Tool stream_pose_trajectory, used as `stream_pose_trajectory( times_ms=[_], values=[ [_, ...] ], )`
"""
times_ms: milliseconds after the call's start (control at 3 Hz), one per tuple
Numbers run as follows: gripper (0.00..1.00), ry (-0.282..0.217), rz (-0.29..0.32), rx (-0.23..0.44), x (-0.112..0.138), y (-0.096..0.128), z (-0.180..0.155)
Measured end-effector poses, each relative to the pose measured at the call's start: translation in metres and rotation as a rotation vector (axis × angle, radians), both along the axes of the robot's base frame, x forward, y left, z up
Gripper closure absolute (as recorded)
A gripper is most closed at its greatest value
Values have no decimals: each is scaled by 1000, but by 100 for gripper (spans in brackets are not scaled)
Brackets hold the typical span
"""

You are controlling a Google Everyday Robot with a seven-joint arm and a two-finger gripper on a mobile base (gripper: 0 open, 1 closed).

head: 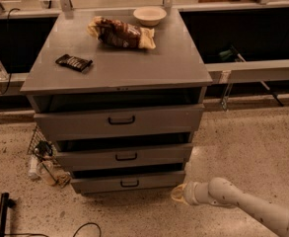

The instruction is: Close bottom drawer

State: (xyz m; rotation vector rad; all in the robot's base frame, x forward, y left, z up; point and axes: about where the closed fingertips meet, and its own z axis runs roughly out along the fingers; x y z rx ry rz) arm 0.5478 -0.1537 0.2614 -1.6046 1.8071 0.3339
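Observation:
The bottom drawer (128, 182) is the lowest grey front on the cabinet, with a small black bar handle (129, 183), and it stands slightly pulled out. The middle drawer (124, 156) and the top drawer (119, 120) above it also stand out from the cabinet. My gripper (179, 194) is low near the floor, right by the lower right corner of the bottom drawer's front. The white arm (242, 206) reaches in from the lower right.
On the cabinet top (159, 68) lie a dark candy bar (74, 62), a brown snack bag (120, 32) and a white bowl (149, 15). Bottles and wire clutter (43, 163) sit on the floor at the cabinet's left. A black cable (85, 228) runs along the floor in front.

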Motion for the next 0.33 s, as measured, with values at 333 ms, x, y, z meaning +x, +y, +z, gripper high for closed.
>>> stream_pose_trajectory(
  times_ms=[333],
  values=[
    [75, 1, 2, -5, -4, -3, -2]
  ],
)
